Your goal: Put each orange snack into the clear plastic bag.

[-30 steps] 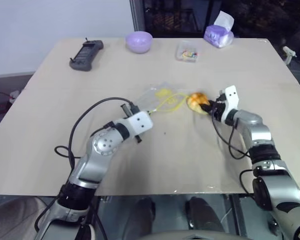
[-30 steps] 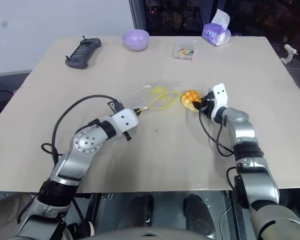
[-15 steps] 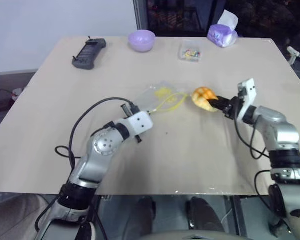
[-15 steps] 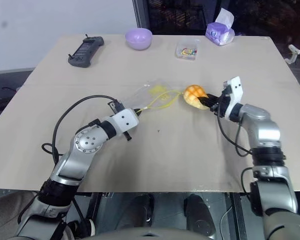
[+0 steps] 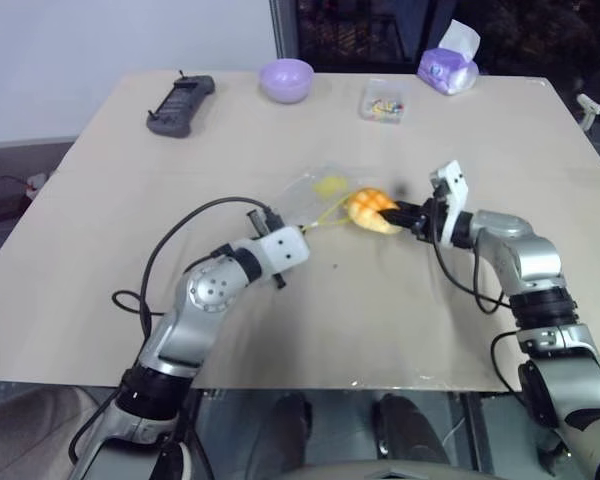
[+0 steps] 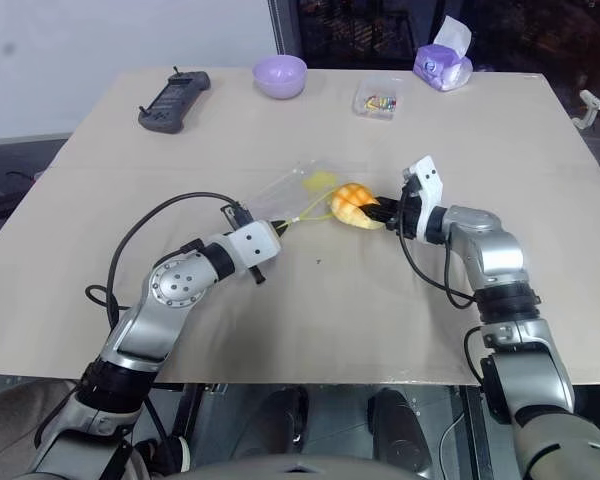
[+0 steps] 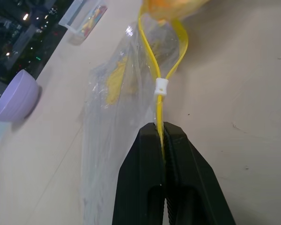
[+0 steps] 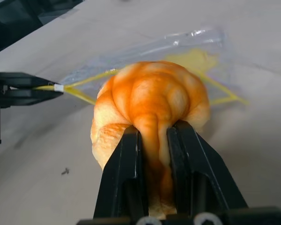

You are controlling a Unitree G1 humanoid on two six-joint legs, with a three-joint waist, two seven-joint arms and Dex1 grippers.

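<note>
The right gripper (image 6: pixel 385 212), clenched on the bun (image 6: pixel 354 205), has carried it toward nine o'clock to the bag (image 5: pixel 315 192) mouth (insertion looks next); the left gripper (image 7: pixel 163 132) stays pinched on the bag's yellow strip.

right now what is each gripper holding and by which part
Left gripper pinches the clear plastic bag by its yellow seal strip; right gripper squeezes the orange snack at one side.

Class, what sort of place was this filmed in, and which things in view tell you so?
Probably a robotics lab or test room: a plain tan table set with props, a black handheld controller, and a dark window behind it.
</note>
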